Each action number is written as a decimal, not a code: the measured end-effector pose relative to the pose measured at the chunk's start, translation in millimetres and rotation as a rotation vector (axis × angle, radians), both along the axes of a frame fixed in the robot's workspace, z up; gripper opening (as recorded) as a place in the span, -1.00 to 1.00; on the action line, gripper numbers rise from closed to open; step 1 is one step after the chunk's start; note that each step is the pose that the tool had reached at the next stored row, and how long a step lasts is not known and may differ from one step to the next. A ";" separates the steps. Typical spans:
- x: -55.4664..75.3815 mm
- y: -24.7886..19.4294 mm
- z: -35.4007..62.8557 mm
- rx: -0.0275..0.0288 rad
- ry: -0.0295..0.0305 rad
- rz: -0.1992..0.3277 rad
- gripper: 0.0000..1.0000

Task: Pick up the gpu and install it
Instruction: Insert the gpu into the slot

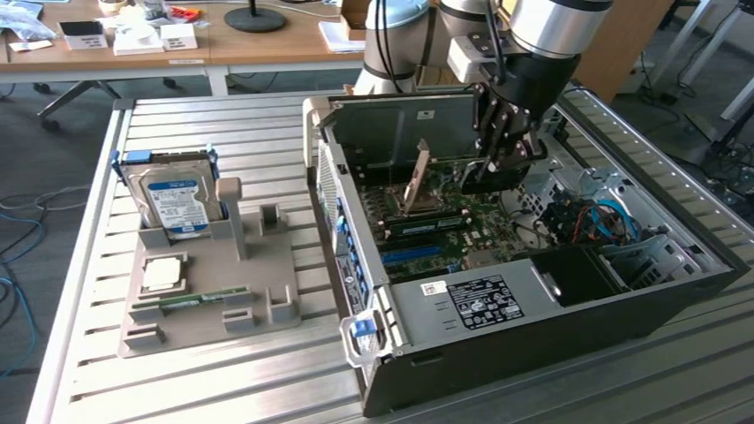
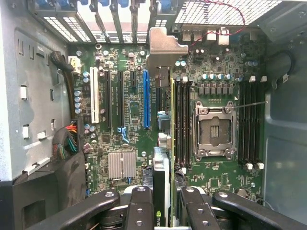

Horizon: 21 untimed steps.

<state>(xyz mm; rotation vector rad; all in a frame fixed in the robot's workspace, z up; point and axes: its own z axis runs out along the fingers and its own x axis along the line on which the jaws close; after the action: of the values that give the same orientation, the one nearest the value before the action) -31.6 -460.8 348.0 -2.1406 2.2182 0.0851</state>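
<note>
Black claw (image 2: pixel 165 207) of yours clamped the gpu (image 2: pixel 162 172), Nvidia mark (image 2: pixel 158 223) on its edge, near the blue slot (image 2: pixel 146 100).

The gpu (image 2: pixel 163 172) ends in dull silvery metal; the table (image 1: pixel 236 380) is ribbed bare metal.

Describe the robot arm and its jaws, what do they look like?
The arm is made of silvery-grey rounded tube segments; a black cable runs down its wrist. The jaws are black jointed links studded with round pins.
</note>
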 end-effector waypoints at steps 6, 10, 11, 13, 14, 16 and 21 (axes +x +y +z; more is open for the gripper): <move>-1.7 0.0 -0.2 0.0001 0.0000 0.000 -0.47; -5.8 0.0 -0.5 0.0002 -0.0001 0.000 -0.47; -5.9 0.0 -0.4 0.0000 -0.0001 0.000 -0.47; -5.9 0.0 -0.4 0.0000 0.0000 0.000 -0.47; -5.9 0.0 -0.4 0.0000 0.0000 0.000 -0.47; -5.9 0.0 -0.4 -0.0001 0.0000 0.000 -0.47; -5.9 0.0 -3.7 0.0000 0.0000 0.000 -0.47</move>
<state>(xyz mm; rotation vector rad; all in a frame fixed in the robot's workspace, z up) -37.5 -460.8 344.3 -2.1405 2.2182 0.0851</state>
